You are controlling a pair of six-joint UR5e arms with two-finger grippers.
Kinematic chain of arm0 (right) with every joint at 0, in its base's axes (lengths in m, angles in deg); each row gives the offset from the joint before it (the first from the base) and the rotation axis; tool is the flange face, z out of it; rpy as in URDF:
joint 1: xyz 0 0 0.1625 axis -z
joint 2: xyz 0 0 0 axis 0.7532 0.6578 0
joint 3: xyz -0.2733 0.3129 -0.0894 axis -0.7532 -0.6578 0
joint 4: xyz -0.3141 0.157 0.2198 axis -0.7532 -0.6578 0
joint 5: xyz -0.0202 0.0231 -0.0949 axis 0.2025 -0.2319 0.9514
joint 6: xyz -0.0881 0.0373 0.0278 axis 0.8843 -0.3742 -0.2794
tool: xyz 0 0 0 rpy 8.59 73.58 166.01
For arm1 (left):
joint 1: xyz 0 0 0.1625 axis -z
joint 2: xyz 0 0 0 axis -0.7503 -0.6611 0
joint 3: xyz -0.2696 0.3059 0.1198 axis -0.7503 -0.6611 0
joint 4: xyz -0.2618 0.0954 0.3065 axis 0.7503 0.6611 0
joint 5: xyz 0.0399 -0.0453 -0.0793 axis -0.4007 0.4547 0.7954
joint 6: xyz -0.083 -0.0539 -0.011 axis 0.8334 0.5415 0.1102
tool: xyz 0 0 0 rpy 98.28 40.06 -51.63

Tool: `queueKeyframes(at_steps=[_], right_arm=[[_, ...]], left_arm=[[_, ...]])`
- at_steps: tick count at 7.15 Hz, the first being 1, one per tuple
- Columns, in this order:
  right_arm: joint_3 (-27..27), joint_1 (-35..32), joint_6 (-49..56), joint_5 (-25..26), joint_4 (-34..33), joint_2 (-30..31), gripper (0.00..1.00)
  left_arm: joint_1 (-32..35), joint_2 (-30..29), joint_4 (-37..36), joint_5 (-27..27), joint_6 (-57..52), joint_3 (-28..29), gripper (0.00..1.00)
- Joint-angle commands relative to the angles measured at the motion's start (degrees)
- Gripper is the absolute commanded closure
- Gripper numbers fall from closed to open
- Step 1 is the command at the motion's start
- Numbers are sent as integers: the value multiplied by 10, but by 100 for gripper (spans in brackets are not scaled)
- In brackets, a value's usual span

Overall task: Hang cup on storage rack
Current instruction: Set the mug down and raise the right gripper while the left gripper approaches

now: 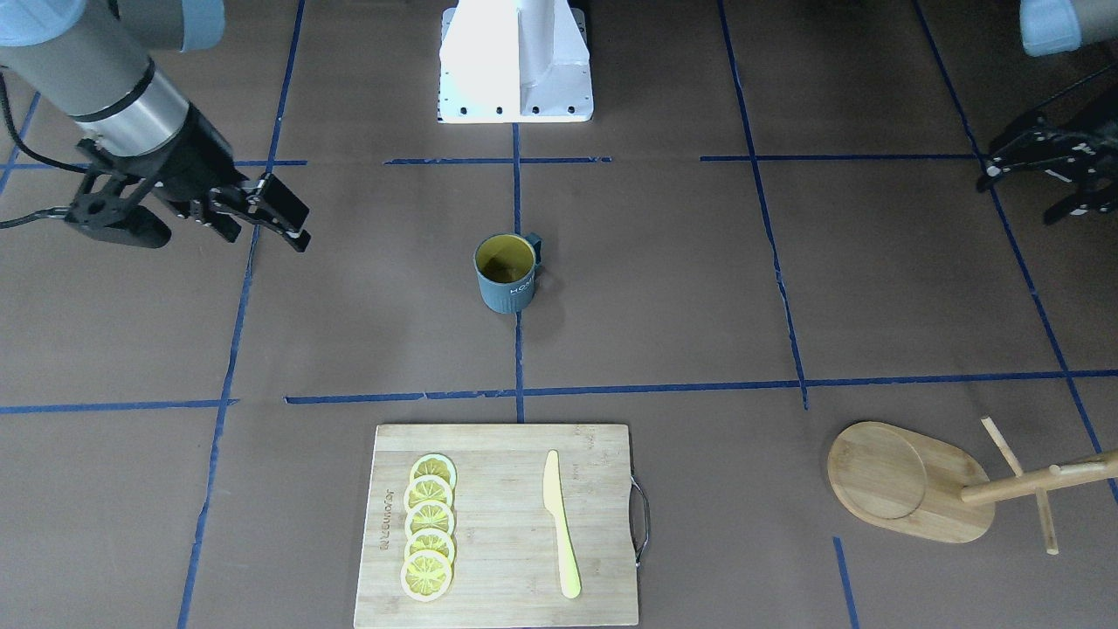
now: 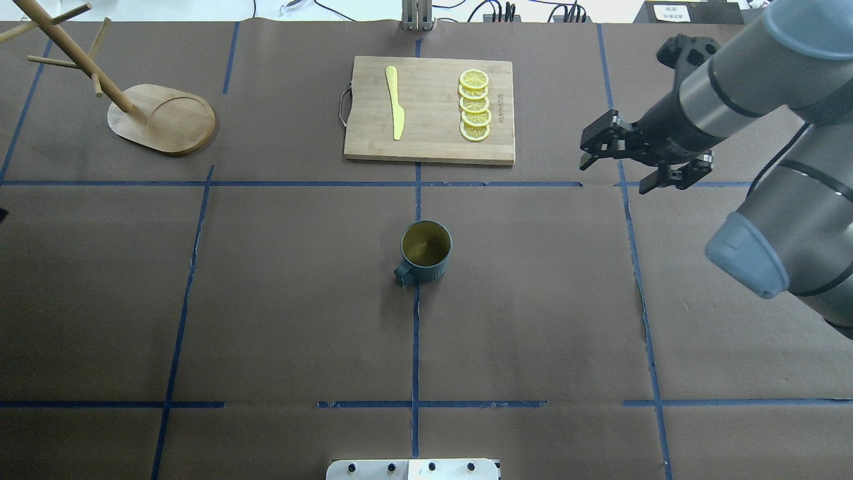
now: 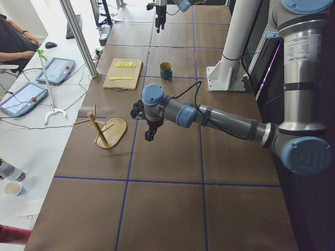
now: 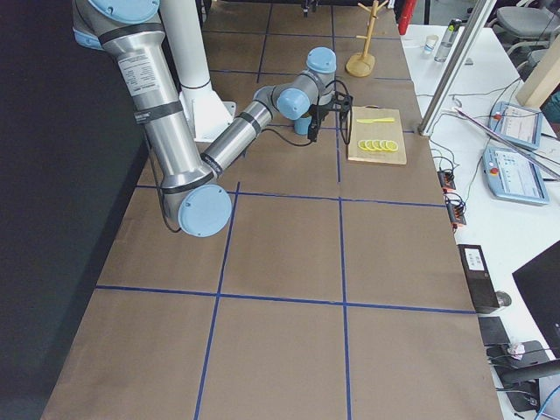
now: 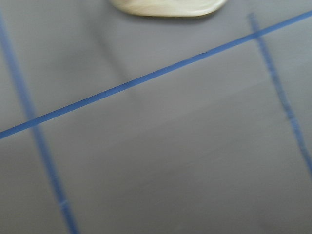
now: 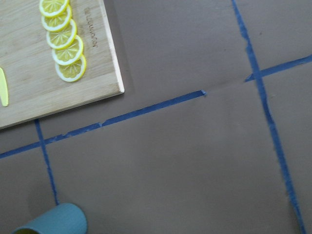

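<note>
Standing upright at the middle of the tabletop, the cup is sitting with nothing touching it. The rack is standing at the far left corner, well apart from it. The right hand is hovering released, fingers spread, off to the cup's right. The left hand is hanging released near the rack.

The table is covered with dull brown paper, marked into large squares by blue tape lines; a white bench runs along the side across from the robot, carrying two tablets and loose cables; a slanted aluminium post rises at the bench's edge; the light is even and bright.
</note>
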Motion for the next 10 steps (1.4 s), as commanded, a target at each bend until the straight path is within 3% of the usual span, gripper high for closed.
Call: queueKeyframes(at_steps=[1,2,3,4,6,8,9,10], right_arm=[[5,-35,71,-18,1,40,0],[6,-39,72,-17,3,45,0],[12,-55,73,-18,4,49,0],[22,-54,73,-18,4,56,0],[39,-54,74,-19,4,74,0],[35,-52,74,-19,5,76,0],[34,-53,74,-19,4,76,0],[31,-52,74,-19,5,74,0]], left_arm=[[-125,-127,32,-49,126,-8,0],[-220,-180,36,-165,222,-10,1],[-313,-207,84,-322,231,-9,1],[-342,-205,154,-395,233,2,0],[-388,-239,264,-402,231,115,0],[-425,-249,417,-479,231,144,0],[-429,-256,453,-485,229,158,0],[-431,-256,458,-528,225,160,1]])
